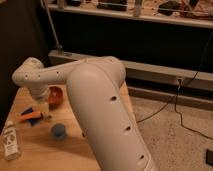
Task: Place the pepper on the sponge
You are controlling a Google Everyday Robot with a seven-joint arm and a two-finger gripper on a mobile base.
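The small orange pepper lies at the left of the wooden table, touching the deep-blue sponge. I cannot tell whether it rests on the sponge or just beside it. My white arm reaches in from the bottom centre and bends left. Its wrist points down, with the gripper just right of and slightly above the pepper. The wrist housing hides most of the gripper.
A round orange-red bowl sits right behind the gripper. A round light-blue cup stands in front of it. A clear bottle lies near the left edge. The arm's thick upper link covers the right half of the table. Cables run over the floor at right.
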